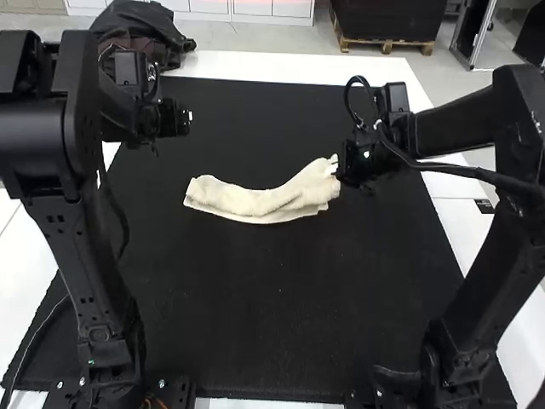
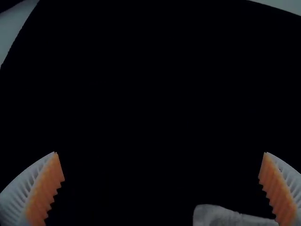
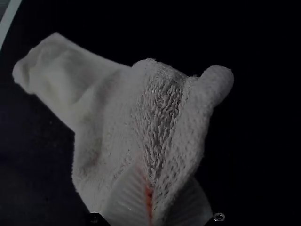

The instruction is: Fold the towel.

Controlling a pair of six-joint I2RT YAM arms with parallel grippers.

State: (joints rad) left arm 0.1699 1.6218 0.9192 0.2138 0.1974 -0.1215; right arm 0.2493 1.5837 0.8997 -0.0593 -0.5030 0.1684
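Jaws on the right gripper (image 1: 343, 170) are closed on the towel (image 1: 272, 202), pinching it at the end that lies on the robot's right. Seen in the right wrist view, the white ribbed fingers (image 3: 128, 200) press in from either side of the looped fabric, with a sliver of orange pad (image 3: 148, 200) showing between them. Just beside the grip, the towel is thick and bunched, with a rounded lump of cloth sticking out to one side. From those jaws it runs leftward as a long, narrow strip, bowed slightly toward the arm bases, with more than one layer along its near edge. Its free end is well apart from the right jaws and nearer the left ones.

Jaws on the left gripper (image 1: 186, 118) stand wide open, their orange pads (image 2: 45, 190) facing each other across a broad gap. They hang over the black mat (image 1: 247, 332), farther forward than the towel's free end and apart from it; a pale bit of that end shows near one finger in the left wrist view. Beneath both sets of jaws, the mat covers most of the white surface (image 1: 289, 68).
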